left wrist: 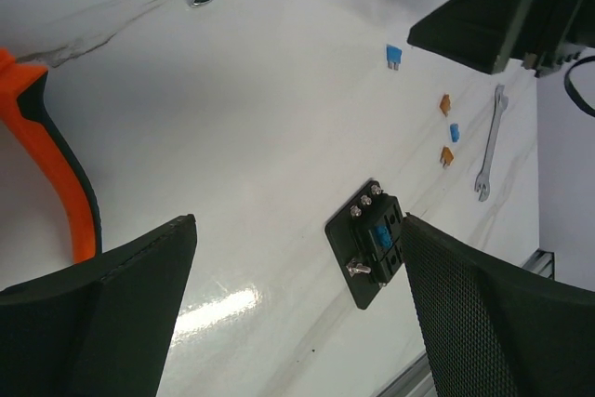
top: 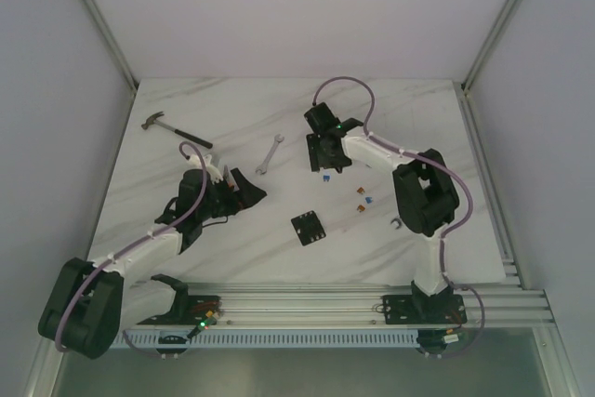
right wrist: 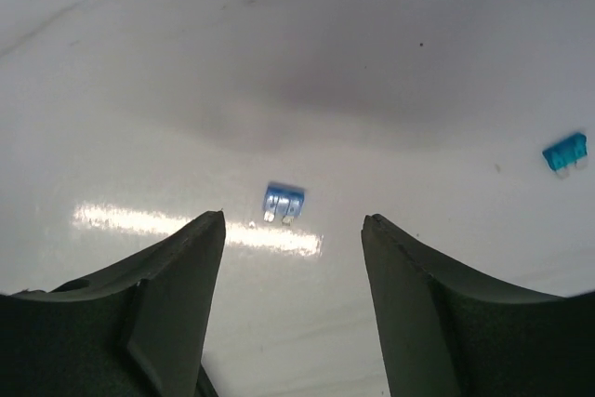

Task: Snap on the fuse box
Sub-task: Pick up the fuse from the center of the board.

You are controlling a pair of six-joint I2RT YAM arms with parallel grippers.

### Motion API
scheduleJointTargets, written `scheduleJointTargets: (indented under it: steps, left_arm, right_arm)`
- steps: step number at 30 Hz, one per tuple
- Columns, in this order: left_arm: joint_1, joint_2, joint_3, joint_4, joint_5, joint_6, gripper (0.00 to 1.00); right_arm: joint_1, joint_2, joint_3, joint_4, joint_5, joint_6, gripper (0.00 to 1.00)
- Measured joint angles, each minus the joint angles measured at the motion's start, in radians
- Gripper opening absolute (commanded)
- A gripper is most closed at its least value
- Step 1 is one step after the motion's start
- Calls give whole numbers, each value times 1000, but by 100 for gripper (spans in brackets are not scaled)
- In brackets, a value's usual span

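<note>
The fuse box (top: 308,227) is a small black block lying flat on the white marble table, between the two arms. In the left wrist view the fuse box (left wrist: 372,241) shows one blue fuse in a slot and lies just inside the right finger. My left gripper (top: 249,189) is open and empty, left of and a little beyond the box; it is also open in its wrist view (left wrist: 297,267). My right gripper (top: 328,163) is open and empty, beyond the box, hovering over a loose blue fuse (right wrist: 283,203) that lies just past its fingertips (right wrist: 209,230).
Loose amber and blue fuses (top: 363,200) lie right of the box, with a small wrench (top: 397,223) past them. A wrench (top: 270,155) and a hammer (top: 172,127) lie further back. Orange-handled pliers (left wrist: 56,165) lie beside my left gripper. A second blue fuse (right wrist: 565,152) lies to the right.
</note>
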Motion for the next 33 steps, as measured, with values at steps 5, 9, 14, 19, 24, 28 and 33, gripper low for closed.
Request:
scheduleJointTargets:
  steps: [5, 9, 14, 19, 24, 28, 33]
  left_arm:
    - [0, 10, 4, 0, 0, 4, 98]
    - [0, 16, 5, 0, 0, 7, 98]
    - [0, 24, 6, 1, 1, 8, 98]
    - [0, 28, 7, 1, 2, 8, 98]
    - [0, 28, 7, 1, 4, 7, 97]
    - [0, 28, 7, 1, 9, 7, 97]
    - [0, 27, 7, 1, 14, 6, 97]
  right_arm:
    - [-12, 60, 32, 0, -14, 3, 54]
    - [-12, 83, 39, -2, -29, 8, 49]
    - [-12, 88, 39, -10, -37, 16, 46]
    - [-12, 95, 39, -10, -40, 24, 44]
    - [-12, 116, 45, -14, -43, 30, 40]
    - [-12, 120, 49, -14, -49, 34, 36]
    - [-12, 121, 49, -14, -52, 39, 33]
